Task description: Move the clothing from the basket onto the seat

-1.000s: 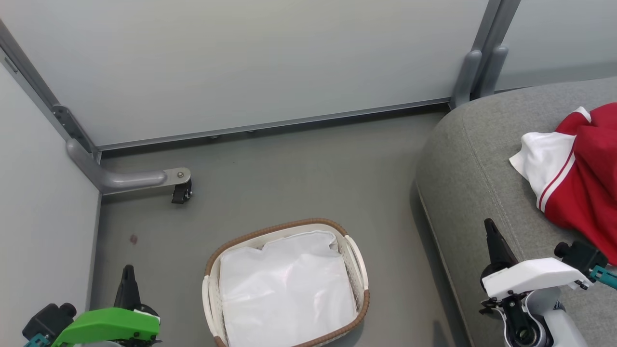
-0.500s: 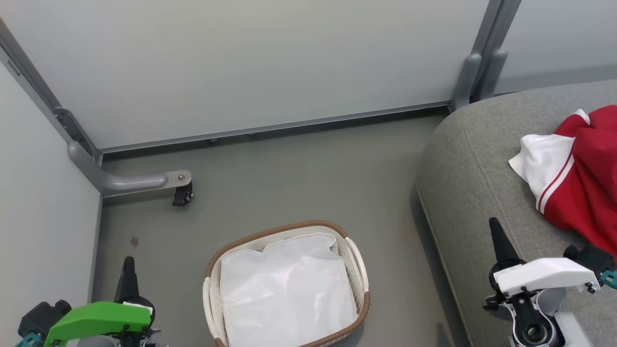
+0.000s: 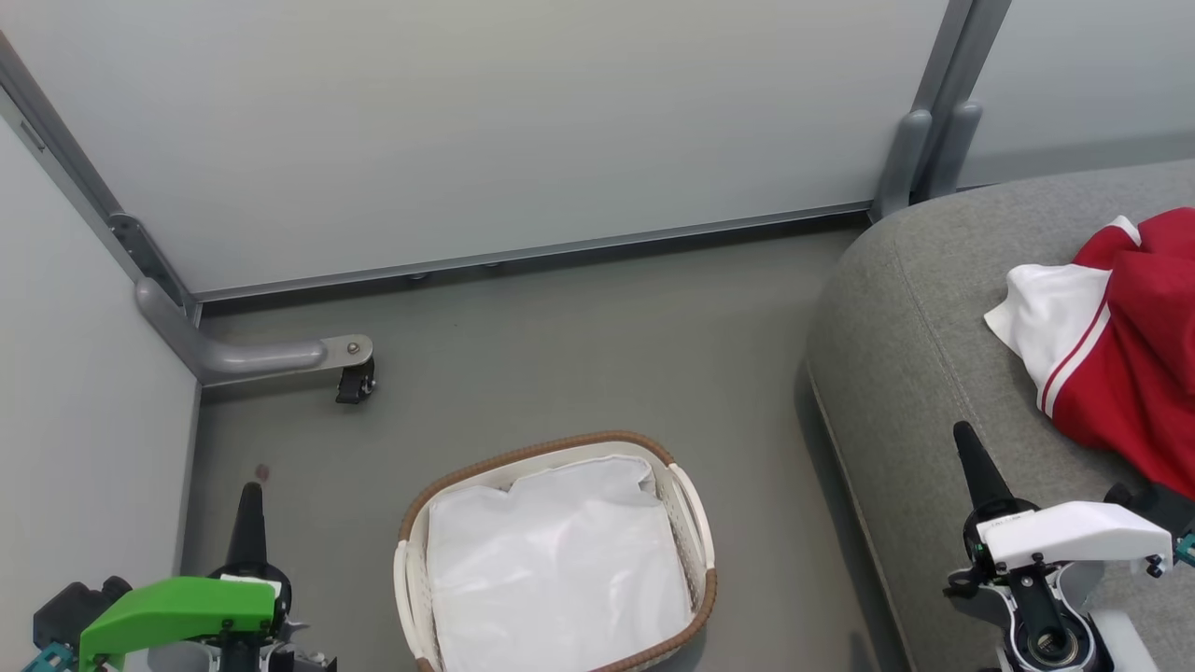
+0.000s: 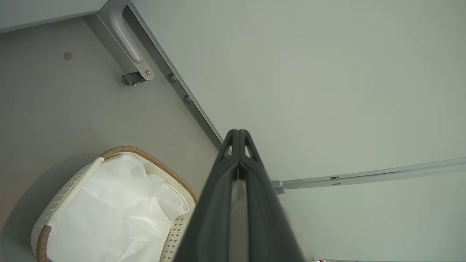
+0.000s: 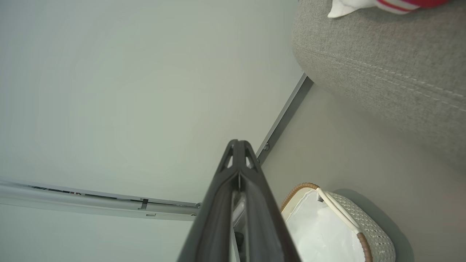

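Clothing [image 3: 1141,373] on seat [image 3: 920,355], bare floor [image 3: 761,485] between basket [image 3: 523,455] and seat

clothing [image 3: 1134,350] on seat [image 3: 910,364] | basket [image 3: 551,446] on floor [image 3: 579,345], left of seat

- Red-and-white clothing [image 3: 1130,373] is lying crumpled on the grey seat [image 3: 906,373], beyond the right fingers [image 3: 976,467].
- Cream basket [image 3: 693,509] is standing upright, left of them.

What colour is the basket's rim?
Brown, woven, on a cream basket with a white liner; clearest in the head view.
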